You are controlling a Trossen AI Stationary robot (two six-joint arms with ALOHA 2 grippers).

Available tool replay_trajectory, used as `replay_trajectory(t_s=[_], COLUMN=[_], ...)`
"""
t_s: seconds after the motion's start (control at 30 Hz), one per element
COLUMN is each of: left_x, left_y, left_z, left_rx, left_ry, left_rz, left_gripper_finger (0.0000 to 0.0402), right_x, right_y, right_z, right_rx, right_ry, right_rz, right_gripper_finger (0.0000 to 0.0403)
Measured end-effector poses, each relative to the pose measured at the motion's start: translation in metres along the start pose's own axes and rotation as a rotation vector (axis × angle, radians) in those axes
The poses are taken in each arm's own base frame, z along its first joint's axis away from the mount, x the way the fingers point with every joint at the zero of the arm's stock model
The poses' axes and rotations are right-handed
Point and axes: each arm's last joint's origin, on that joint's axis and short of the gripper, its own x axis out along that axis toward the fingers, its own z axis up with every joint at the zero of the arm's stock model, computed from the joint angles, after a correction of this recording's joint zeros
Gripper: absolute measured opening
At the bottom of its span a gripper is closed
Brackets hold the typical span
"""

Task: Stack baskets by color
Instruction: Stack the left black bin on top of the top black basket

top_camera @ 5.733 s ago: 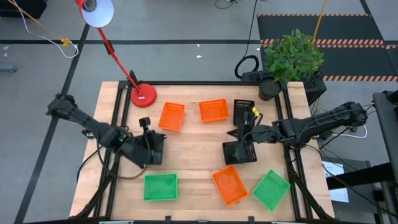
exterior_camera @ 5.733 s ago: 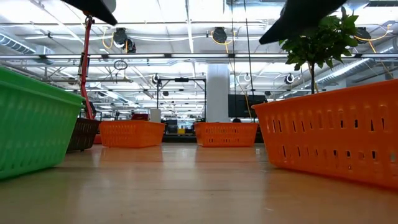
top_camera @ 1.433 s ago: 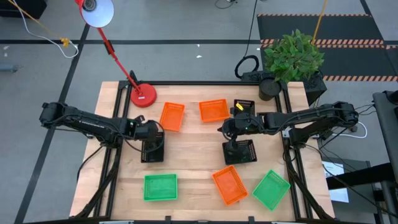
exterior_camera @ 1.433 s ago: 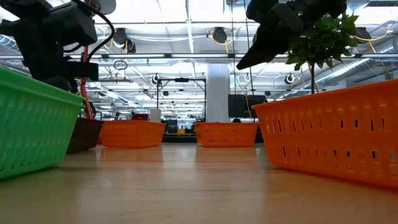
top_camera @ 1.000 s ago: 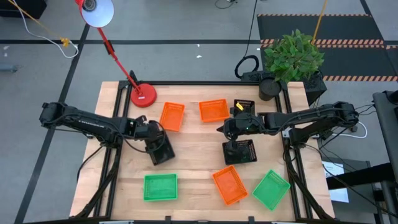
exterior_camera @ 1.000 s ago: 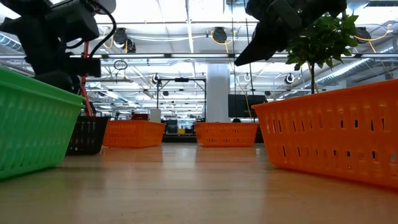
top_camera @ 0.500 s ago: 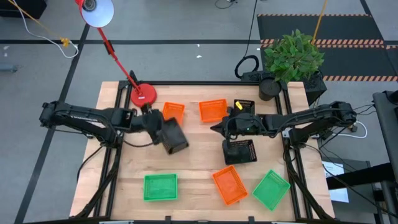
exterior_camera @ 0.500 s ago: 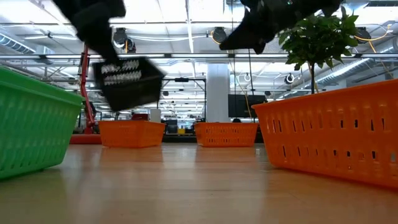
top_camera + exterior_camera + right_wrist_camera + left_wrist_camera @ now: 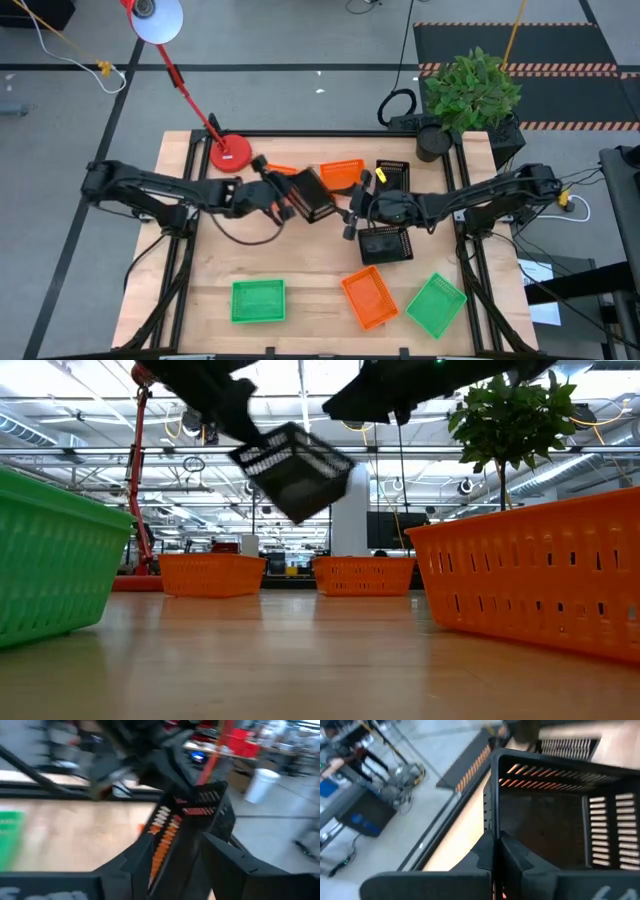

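- Left gripper (image 9: 281, 200) pinched shut on rim of small black mesh-sided plastic basket (image 9: 309, 194); basket off the table since a sec ago, carried tilted from left-centre toward mid-table, over the rear orange mesh basket (image 9: 343, 175).
- Right gripper (image 9: 352, 213) fingers just spread, right beside carried basket, up behind and left of second black mesh basket (image 9: 386, 243) on wooden table (image 9: 300, 262).
- Looks like handover or drop onto black stack coming; blacks not stacked yet.
- Green mesh baskets (image 9: 258, 300) and front orange basket (image 9: 368, 297) untouched.
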Motion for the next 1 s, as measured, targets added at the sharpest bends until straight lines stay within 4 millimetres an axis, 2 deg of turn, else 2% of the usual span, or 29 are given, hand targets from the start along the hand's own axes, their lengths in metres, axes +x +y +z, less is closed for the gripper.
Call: replay_trajectory(t_s=[0.13,0.27,0.53,0.73,0.87,1.0], left_x=[0.014,0.019,0.019,0.02,0.022,0.022], left_y=[-0.011,-0.01,-0.011,-0.009,-0.008,-0.007], left_z=[0.002,0.001,0.002,0.0,-0.002,-0.002], left_rx=[0.029,0.031,0.021,0.027,0.034,0.027], left_ry=[-0.038,-0.03,-0.04,-0.028,-0.008,-0.008], left_rz=[0.005,0.015,-0.011,-0.012,-0.006,-0.004], left_gripper_finger=[0.0007,0.0011,0.0007,0.0017,0.0007,0.0016], right_x=[0.006,0.007,0.009,0.01,0.01,0.01], right_y=[-0.002,-0.003,-0.01,-0.011,-0.007,-0.006], right_z=[-0.01,-0.015,-0.018,-0.017,-0.013,-0.015], right_rx=[-0.067,-0.083,-0.051,0.018,0.057,0.053], right_ry=[0.063,0.096,0.121,0.103,0.064,0.081], right_rz=[-0.165,-0.242,-0.302,-0.25,-0.177,-0.176], right_gripper_finger=[0.0167,0.0152,0.0073,0.0028,0.0035,0.007])
